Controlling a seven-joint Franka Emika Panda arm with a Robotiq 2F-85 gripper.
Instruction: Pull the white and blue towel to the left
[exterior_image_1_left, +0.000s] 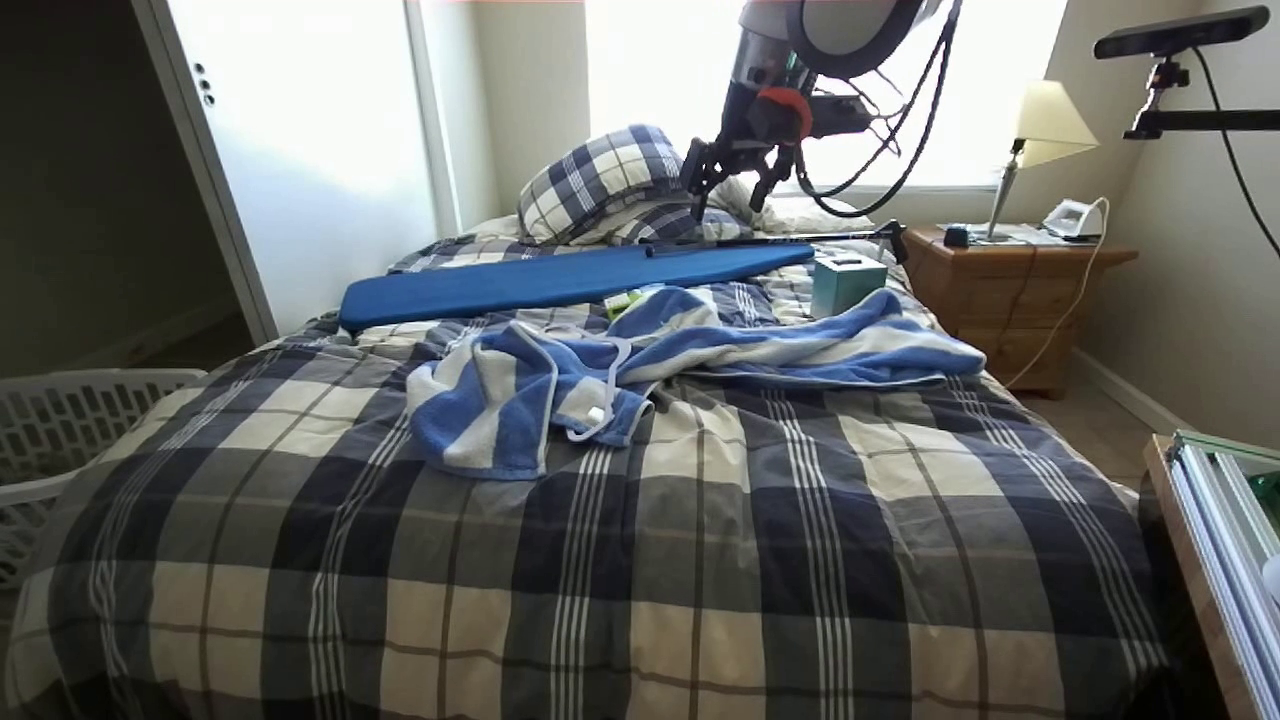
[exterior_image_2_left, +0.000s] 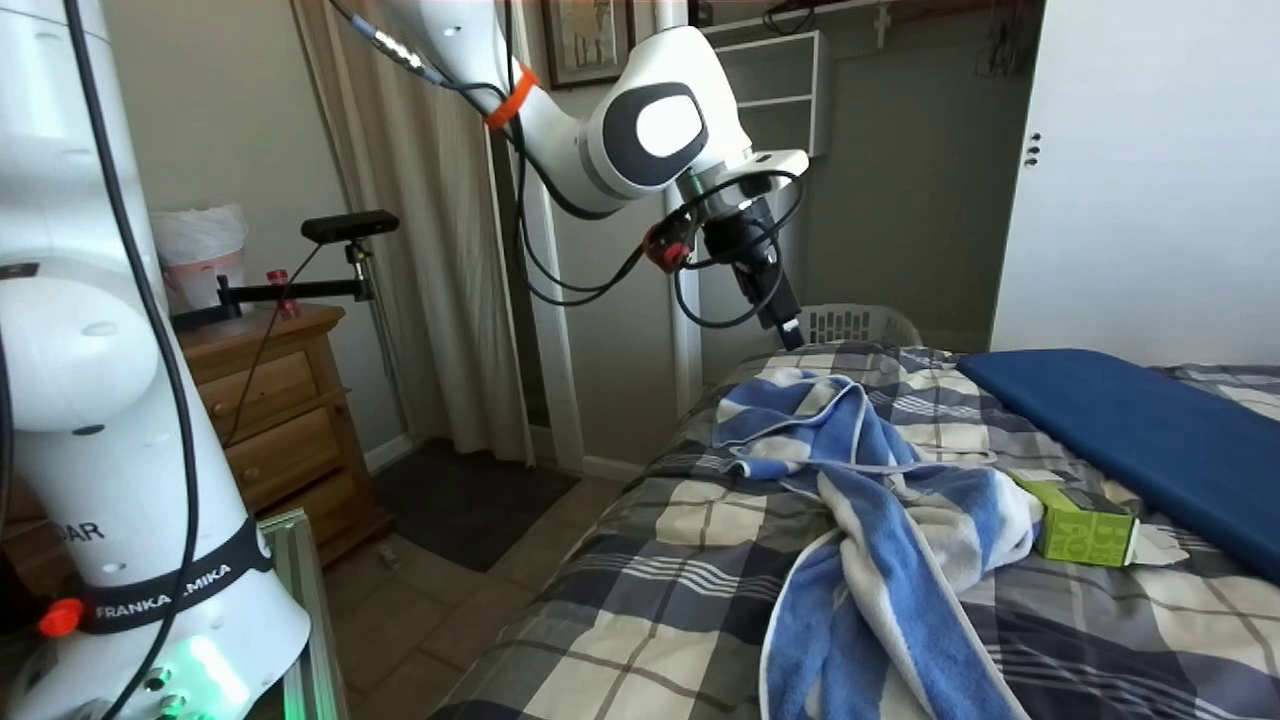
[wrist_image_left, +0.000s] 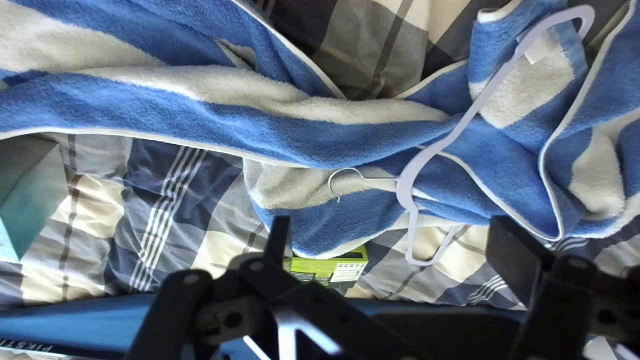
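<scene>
The blue and white striped towel lies crumpled across the bed in both exterior views (exterior_image_1_left: 800, 350) (exterior_image_2_left: 890, 560). It fills much of the upper wrist view (wrist_image_left: 240, 120). A white hanger (wrist_image_left: 452, 132) with a metal hook lies on the towel; it also shows in an exterior view (exterior_image_1_left: 613, 380). My gripper (exterior_image_1_left: 728, 205) is raised above the bed, apart from the towel; it also shows in an exterior view (exterior_image_2_left: 788, 335). In the wrist view the gripper (wrist_image_left: 392, 242) has its fingers wide apart with nothing between them. Part of the towel's underside is hidden by folds.
A blue ironing board (exterior_image_1_left: 560, 280) lies on the plaid bed (exterior_image_1_left: 660, 560) behind the towel. A green box (exterior_image_2_left: 1085, 525) touches or sits close by the towel. A teal tissue box (exterior_image_1_left: 840, 287) stands near the towel's far end. A white basket (exterior_image_1_left: 110, 378) stands beside the bed.
</scene>
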